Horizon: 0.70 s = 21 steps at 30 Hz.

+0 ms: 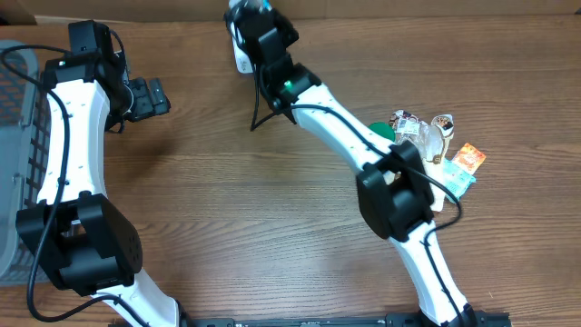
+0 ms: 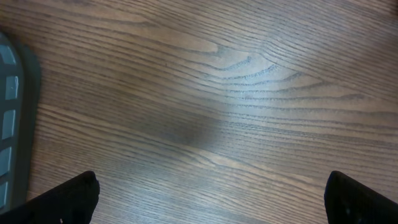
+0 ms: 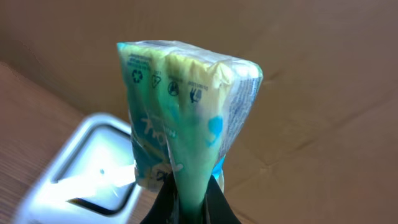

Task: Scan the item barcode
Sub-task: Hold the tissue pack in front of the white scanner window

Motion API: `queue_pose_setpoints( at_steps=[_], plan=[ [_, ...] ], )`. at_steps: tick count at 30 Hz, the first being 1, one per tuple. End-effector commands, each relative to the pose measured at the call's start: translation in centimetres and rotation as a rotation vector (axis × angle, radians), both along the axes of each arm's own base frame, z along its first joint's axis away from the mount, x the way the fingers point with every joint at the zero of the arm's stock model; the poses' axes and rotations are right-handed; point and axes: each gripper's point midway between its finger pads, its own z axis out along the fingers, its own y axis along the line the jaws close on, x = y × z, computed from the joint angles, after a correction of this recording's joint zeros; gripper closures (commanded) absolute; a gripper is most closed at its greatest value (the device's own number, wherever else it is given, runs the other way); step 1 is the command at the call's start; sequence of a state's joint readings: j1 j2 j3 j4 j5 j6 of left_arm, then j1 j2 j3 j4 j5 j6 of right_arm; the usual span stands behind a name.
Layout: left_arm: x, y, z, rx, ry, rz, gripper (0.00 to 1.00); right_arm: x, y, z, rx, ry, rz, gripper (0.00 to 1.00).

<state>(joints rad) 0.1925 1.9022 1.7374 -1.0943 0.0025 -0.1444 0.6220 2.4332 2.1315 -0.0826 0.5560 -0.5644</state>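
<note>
The right gripper [image 3: 189, 211] is clamping the lower end of a green and yellow plastic-wrapped packet [image 3: 186, 118], its two dark fingers pressing tight against the wrapper from either side. The packet is standing upright above the fingers, and small recycling marks are showing along its upper seam; no barcode is making itself legible on the face turned to the wrist camera. The right arm is reaching toward the far edge of the brown wood-grain table [image 1: 272, 209], so the packet is hanging there, near the middle of that edge. A white and grey box-shaped scanner with a bright window [image 3: 93, 165] is sitting on the table just behind and below the packet, and the two are appearing apart rather than touching. A plain brown cardboard panel [image 3: 323, 87] is filling the background beyond the far edge. The left gripper [image 2: 211, 202] is hovering above bare wood near the far-left corner, its jaws spread wide and grasping nothing. A grey perforated plastic basket [image 1: 16, 136] is occupying the left edge of the table, close beside the left arm. A small heap of mixed colourful packaged goods [image 1: 436, 150] is lying near the right edge, partly hidden by the right arm's elbow joint.
</note>
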Motion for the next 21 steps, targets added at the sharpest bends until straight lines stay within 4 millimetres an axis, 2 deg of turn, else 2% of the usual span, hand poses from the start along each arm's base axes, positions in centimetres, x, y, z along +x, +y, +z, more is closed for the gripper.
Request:
queue_pose_setpoints(
  at_steps=[1, 6, 13, 21],
  plan=[
    [-0.2, 0.3, -0.4, 0.015, 0.013, -0.018, 0.00, 1.0, -0.4, -2.9, -0.335, -0.019, 0.055, 0.96],
    [-0.2, 0.3, -0.3, 0.015, 0.013, -0.018, 0.00, 1.8, 0.5, -5.9, -0.438, -0.046, 0.101, 0.96],
    [-0.2, 0.3, -0.3, 0.015, 0.013, -0.018, 0.01, 1.8, 2.8, -6.9, -0.393, -0.070, 0.218, 0.96],
    [-0.2, 0.3, -0.4, 0.015, 0.013, -0.018, 0.01, 2.5, 1.4, -6.9, -0.394, -0.067, 0.195, 0.96]
  ],
)
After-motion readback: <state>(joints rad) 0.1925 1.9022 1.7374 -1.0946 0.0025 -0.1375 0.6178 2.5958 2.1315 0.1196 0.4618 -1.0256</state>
